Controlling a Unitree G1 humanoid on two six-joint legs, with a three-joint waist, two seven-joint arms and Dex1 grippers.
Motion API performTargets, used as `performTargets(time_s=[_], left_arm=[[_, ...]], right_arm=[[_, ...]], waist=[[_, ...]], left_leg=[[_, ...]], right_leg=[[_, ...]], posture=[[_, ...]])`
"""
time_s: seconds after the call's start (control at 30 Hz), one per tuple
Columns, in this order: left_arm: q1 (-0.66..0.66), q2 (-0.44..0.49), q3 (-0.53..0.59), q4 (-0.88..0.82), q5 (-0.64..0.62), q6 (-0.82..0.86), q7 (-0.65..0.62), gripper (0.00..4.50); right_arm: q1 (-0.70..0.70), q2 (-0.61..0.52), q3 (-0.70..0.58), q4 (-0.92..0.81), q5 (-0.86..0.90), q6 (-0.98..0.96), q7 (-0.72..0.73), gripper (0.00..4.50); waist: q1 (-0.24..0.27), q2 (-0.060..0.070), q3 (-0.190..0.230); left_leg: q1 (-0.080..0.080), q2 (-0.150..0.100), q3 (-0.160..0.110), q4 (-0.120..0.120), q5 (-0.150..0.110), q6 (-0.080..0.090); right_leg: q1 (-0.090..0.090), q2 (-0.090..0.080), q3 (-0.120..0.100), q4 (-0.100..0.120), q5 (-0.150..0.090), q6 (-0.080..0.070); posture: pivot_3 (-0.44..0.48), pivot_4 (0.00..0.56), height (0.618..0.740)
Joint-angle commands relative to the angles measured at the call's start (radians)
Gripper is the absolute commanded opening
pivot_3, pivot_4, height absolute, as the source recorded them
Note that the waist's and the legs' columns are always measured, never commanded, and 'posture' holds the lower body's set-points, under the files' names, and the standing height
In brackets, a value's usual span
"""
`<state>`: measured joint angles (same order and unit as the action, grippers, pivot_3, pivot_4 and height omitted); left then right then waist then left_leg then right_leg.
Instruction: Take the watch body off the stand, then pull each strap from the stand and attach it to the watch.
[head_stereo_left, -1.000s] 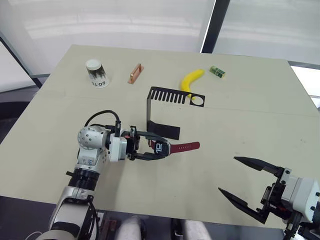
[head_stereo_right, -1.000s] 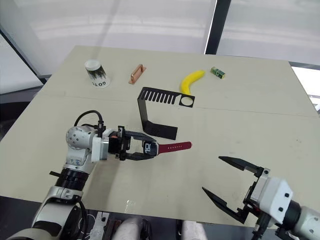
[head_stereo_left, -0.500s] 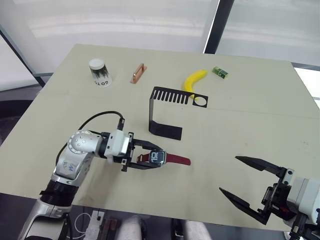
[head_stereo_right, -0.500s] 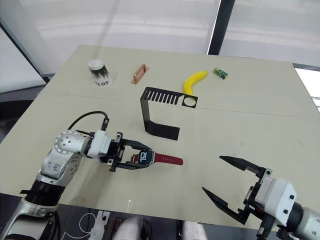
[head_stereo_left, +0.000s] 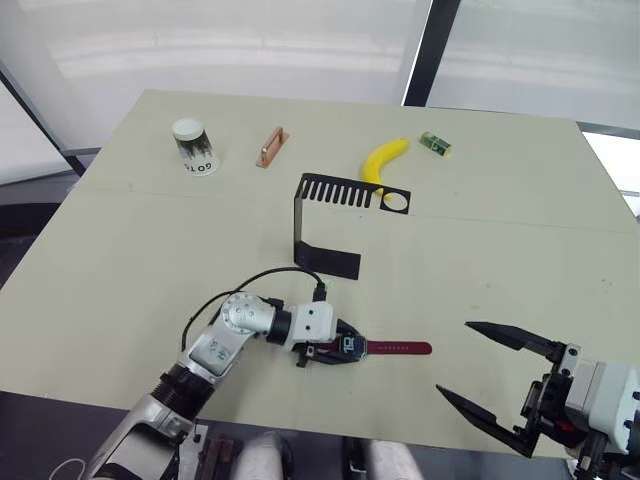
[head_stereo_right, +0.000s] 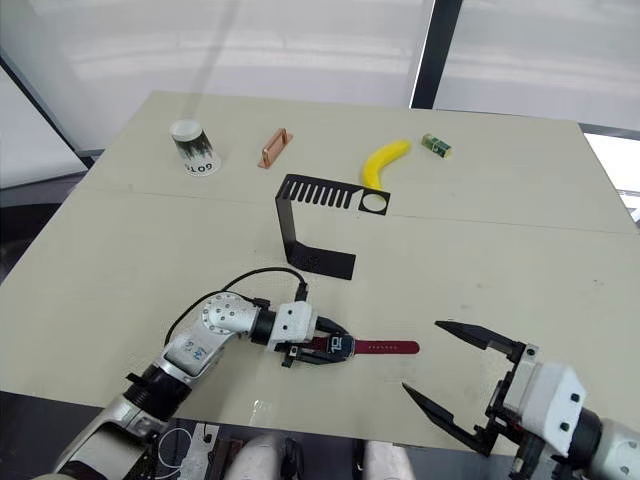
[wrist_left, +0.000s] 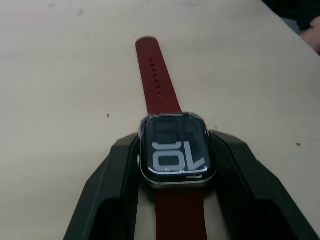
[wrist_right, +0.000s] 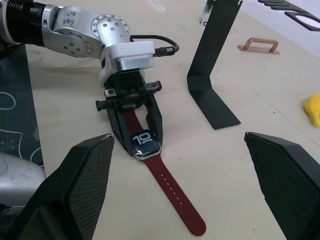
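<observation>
— Where do we have the watch?

— Low on the table (head_stereo_left: 120, 260), near its front edge. Our left gripper (head_stereo_left: 345, 349) reaches in from the left with the forearm lying almost flat, and its two black fingers (wrist_left: 115, 195) are pressed against both sides of the watch body (wrist_left: 176, 156), screen up. Both straps (head_stereo_left: 400, 349) are on it — the holed one lies flat on the tabletop, pointing toward our right side; the other runs back between the fingers.

— And the right arm?

— Our right gripper (head_stereo_left: 497, 385) hangs at the front right corner, fingers spread wide with nothing between them, well apart from the strap tip.

— Room to move?

— Bare tabletop lies between the two grippers and to the right. Beyond the watch the stand (head_stereo_left: 325, 225) is upright near the middle of the table, its slotted top arm bare. Farther back we see a banana (head_stereo_left: 382, 160) just behind the stand, a small green box (head_stereo_left: 434, 144) to its right, a copper handle (head_stereo_left: 270, 147) and an upside-down paper cup (head_stereo_left: 192, 146) toward the far left.
</observation>
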<state>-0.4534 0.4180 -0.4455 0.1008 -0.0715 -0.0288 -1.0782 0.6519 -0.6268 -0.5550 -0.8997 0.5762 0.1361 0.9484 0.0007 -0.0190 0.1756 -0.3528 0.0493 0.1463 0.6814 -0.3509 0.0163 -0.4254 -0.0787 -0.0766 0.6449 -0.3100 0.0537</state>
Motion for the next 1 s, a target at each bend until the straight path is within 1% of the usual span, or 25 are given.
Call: performTargets(time_s=[0.03, 0.13, 0.2, 0.23, 0.33, 0.43, 0.5, 0.53, 0.6, 0.67, 0.77, 0.83, 0.9, 1.0], left_arm=[[0.008, 0.0, 0.014, 0.028, 0.001, -0.043, -0.011, 1.62], [0.012, -0.008, 0.029, 0.012, -0.032, -0.006, -0.021, 1.62], [0.005, 0.001, 0.049, -0.002, -0.044, -0.01, -0.027, 2.67], [0.004, 0.014, 0.065, -0.015, -0.062, -0.009, -0.041, 3.02], [0.028, 0.091, 0.155, -0.065, -0.15, -0.02, -0.109, 4.43], [0.079, 0.195, 0.276, -0.125, -0.282, 0.009, -0.195, 4.43], [0.115, 0.266, 0.368, -0.138, -0.34, 0.046, -0.213, 4.43], [0.13, 0.306, 0.411, -0.129, -0.35, 0.077, -0.207, 4.43], [0.167, 0.41, 0.511, -0.057, -0.329, 0.081, -0.208, 4.43], [0.194, 0.462, 0.575, -0.006, -0.31, 0.076, -0.187, 4.43], [0.214, 0.479, 0.639, 0.048, -0.322, 0.067, -0.14, 4.43], [0.213, 0.465, 0.663, 0.071, -0.303, 0.04, -0.104, 4.43], [0.222, 0.441, 0.681, 0.066, -0.29, 0.024, -0.05, 4.43], [0.257, 0.42, 0.678, 0.026, -0.289, -0.001, -0.041, 4.43]], right_arm=[[0.02, 0.0, -0.029, 0.001, 0.013, -0.02, 0.009, 4.41], [0.022, 0.0, -0.022, 0.018, 0.016, -0.023, 0.01, 4.41], [0.014, -0.008, -0.027, 0.034, 0.03, -0.015, 0.011, 4.5], [0.012, -0.016, -0.033, 0.043, 0.037, -0.01, 0.017, 4.5], [0.012, -0.045, -0.077, 0.077, 0.064, -0.001, 0.043, 4.5], [0.023, -0.073, -0.141, 0.119, 0.089, 0.001, 0.079, 4.5], [0.035, -0.09, -0.188, 0.155, 0.098, -0.003, 0.116, 4.5], [0.041, -0.099, -0.21, 0.177, 0.096, -0.008, 0.138, 4.5], [0.044, -0.126, -0.267, 0.247, 0.088, -0.019, 0.184, 4.5], [0.04, -0.149, -0.298, 0.294, 0.079, -0.026, 0.217, 4.5], [0.017, -0.177, -0.305, 0.367, 0.06, -0.045, 0.26, 4.5], [-0.002, -0.184, -0.293, 0.405, 0.052, -0.054, 0.279, 4.5], [-0.033, -0.184, -0.268, 0.435, 0.035, -0.069, 0.283, 4.5], [-0.095, -0.179, -0.237, 0.472, 0.015, -0.086, 0.259, 4.5]], waist=[[0.0, 0.0, 0.0], [-0.002, 0.0, 0.0], [-0.002, 0.0, 0.0], [-0.002, 0.0, 0.0], [-0.005, 0.0, 0.0], [-0.004, 0.001, 0.001], [-0.003, 0.001, 0.001], [-0.003, 0.001, 0.001], [-0.002, 0.002, 0.001], [-0.002, 0.001, 0.001], [-0.002, 0.002, 0.002], [0.003, 0.003, 0.002], [0.004, 0.003, 0.002], [0.001, 0.003, 0.002]], left_leg=[[0.0, 0.0, 0.0, 0.0, 0.0, 0.0], [0.0, 0.0, 0.0, 0.0, 0.0, 0.0], [0.0, 0.0, 0.0, 0.0, 0.0, 0.0], [0.0, 0.0, 0.0, 0.0, 0.0, 0.0], [0.0, 0.0, 0.0, 0.0, 0.0, 0.0], [0.001, 0.001, 0.0, 0.0, 0.0, -0.001], [0.001, 0.001, 0.0, 0.0, 0.0, -0.001], [0.001, 0.001, 0.0, 0.0, 0.0, -0.001], [0.001, 0.001, 0.0, 0.0, 0.0, -0.001], [0.001, 0.001, 0.0, 0.0, 0.0, 0.0], [0.001, 0.001, 0.0, -0.001, -0.001, 0.0], [0.0, 0.0, 0.0, -0.001, -0.005, 0.006], [0.0, 0.0, 0.0, -0.001, -0.006, 0.005], [0.0, 0.001, 0.0, -0.001, -0.004, 0.001]], right_leg=[[0.0, 0.0, 0.0, 0.0, 0.0, 0.0], [0.0, 0.0, 0.0, 0.0, 0.0, 0.0], [0.0, 0.0, 0.0, 0.0, 0.0, 0.0], [0.0, 0.0, 0.0, 0.0, 0.0, 0.0], [0.0, 0.0, 0.0, 0.001, 0.0, 0.0], [0.0, 0.0, 0.0, 0.002, -0.001, -0.001], [-0.001, 0.0, 0.0, 0.002, -0.001, -0.001], [0.0, 0.0, 0.0, 0.002, -0.001, -0.001], [0.0, 0.0, 0.0, 0.001, -0.001, -0.001], [0.0, -0.001, 0.0, 0.001, -0.001, -0.001], [-0.001, -0.001, 0.0, 0.0, -0.001, -0.001], [0.0, -0.002, 0.0, -0.001, -0.001, -0.001], [-0.001, -0.002, -0.001, -0.001, 0.0, -0.001], [-0.001, -0.002, -0.001, -0.001, 0.0, -0.001]], posture=[[0.0, 0.15, 0.725], [0.0, 0.15, 0.725], [0.0, 0.15, 0.725], [0.0, 0.15, 0.725], [0.0, 0.15, 0.725], [0.0, 0.15, 0.725], [0.0, 0.15, 0.725], [0.0, 0.15, 0.725], [0.0, 0.15, 0.725], [0.0, 0.15, 0.725], [0.0, 0.15, 0.725], [0.0, 0.15, 0.725], [0.0, 0.15, 0.725], [0.0, 0.15, 0.725]])
